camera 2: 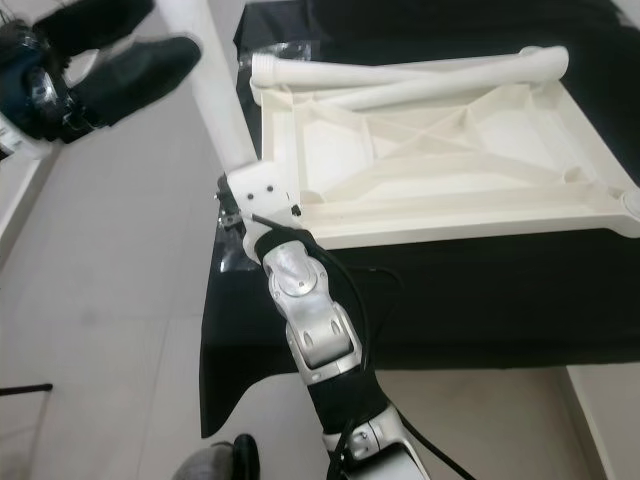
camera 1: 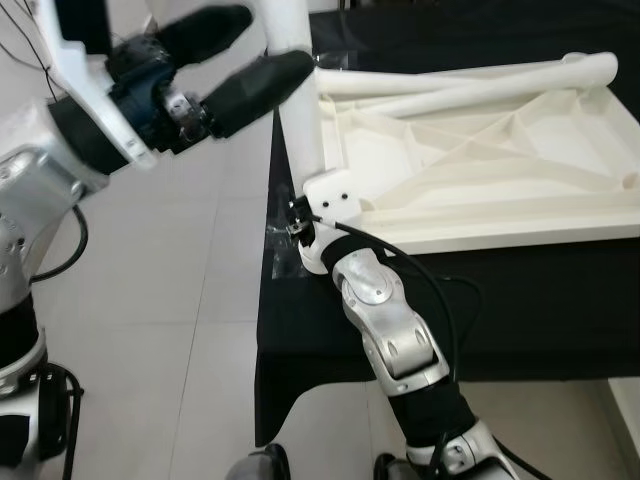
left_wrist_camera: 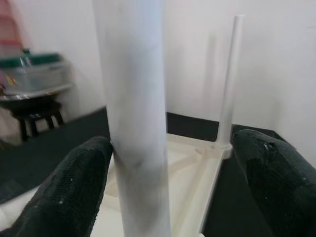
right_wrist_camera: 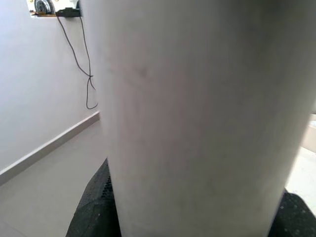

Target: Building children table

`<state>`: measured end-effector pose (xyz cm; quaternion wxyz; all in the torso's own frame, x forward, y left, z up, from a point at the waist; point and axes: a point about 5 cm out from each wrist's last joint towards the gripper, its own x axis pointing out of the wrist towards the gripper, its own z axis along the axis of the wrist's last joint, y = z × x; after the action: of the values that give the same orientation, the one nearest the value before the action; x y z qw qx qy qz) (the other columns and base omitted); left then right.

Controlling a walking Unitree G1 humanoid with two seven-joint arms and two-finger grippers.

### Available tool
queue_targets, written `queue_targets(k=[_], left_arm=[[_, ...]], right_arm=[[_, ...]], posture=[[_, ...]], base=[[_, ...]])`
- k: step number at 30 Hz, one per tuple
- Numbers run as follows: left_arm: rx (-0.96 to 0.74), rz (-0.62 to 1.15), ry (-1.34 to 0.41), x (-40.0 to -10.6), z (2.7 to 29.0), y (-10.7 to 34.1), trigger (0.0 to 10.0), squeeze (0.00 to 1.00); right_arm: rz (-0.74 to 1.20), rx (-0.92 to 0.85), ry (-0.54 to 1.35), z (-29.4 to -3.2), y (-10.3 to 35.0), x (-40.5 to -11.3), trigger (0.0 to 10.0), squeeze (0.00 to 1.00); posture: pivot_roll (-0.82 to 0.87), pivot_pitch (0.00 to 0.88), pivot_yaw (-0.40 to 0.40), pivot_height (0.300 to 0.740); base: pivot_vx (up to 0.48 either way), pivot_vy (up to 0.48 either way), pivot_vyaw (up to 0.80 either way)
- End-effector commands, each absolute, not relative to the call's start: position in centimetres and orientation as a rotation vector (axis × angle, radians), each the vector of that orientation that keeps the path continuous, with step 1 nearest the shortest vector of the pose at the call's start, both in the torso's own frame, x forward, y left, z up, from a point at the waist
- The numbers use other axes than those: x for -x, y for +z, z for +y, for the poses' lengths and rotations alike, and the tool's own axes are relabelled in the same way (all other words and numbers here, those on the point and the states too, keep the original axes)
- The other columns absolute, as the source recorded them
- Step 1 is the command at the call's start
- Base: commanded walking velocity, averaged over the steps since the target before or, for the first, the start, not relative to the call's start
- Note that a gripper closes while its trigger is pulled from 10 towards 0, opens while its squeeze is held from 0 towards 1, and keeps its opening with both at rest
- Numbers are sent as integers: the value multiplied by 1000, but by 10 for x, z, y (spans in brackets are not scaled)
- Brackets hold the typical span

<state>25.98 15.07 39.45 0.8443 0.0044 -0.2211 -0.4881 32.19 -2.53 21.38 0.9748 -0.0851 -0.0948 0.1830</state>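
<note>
Closest to the camera, the right arm point(camera 1: 395, 330) climbs from six o'clock toward the middle of the head view, its silver shell trailed by a black cable point(camera 1: 440, 300). Its right gripper point(camera 1: 305, 228) is lost behind the foot of an upright white leg point(camera 1: 298, 110); the wrist camera there sees the leg pressed right up against it, with a black finger point(right_wrist_camera: 96, 207) showing on either side, so it looks clenched on the leg. That leg stands in the near-left corner socket of the upturned white tabletop point(camera 1: 480, 190), which lies ribs-up on a black cloth point(camera 1: 540, 300) at about two o'clock. A loose leg point(camera 1: 470, 82) lies across the tabletop's far edge.

Up at ten o'clock the left gripper point(camera 1: 225, 60) has its two fat black fingers spread wide on either side of the same upright leg, higher up. From its wrist camera one fingertip point(left_wrist_camera: 79, 182) touches the leg, the other is well apart, so it is released rather than gripping. Beyond, a second thin leg point(left_wrist_camera: 229, 79) already stands at a far corner.

Grey floor tiles point(camera 1: 170, 300) spread at eight o'clock. Against the far wall, a dark stool point(left_wrist_camera: 34, 121) carries a tub point(left_wrist_camera: 34, 79).
</note>
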Motion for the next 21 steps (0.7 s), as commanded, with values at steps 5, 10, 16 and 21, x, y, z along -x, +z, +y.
queue_targets(k=[5, 10, 16, 21], left_arm=[[-8, -353, -1138, -274, 142, 391, 10000, 0], [-4, -311, -1175, -281, 138, 390, 10000, 0], [-31, -299, -1197, -287, 132, 390, 0, 0], [-79, -313, -1167, -294, 130, 394, 0, 0]], right_arm=[[109, 127, 380, -12, 156, -319, 10000, 0], [107, 123, 379, -11, 156, -319, 10000, 0], [102, 116, 377, -11, 157, -318, 10000, 0], [95, 112, 371, -14, 159, -320, 10000, 0]], posture=[[81, 250, 71, 740], [80, 249, 78, 740], [71, 246, 83, 740], [64, 254, 78, 740]], base=[[0, 0, 0], [0, 0, 0], [0, 0, 0], [0, 0, 0]])
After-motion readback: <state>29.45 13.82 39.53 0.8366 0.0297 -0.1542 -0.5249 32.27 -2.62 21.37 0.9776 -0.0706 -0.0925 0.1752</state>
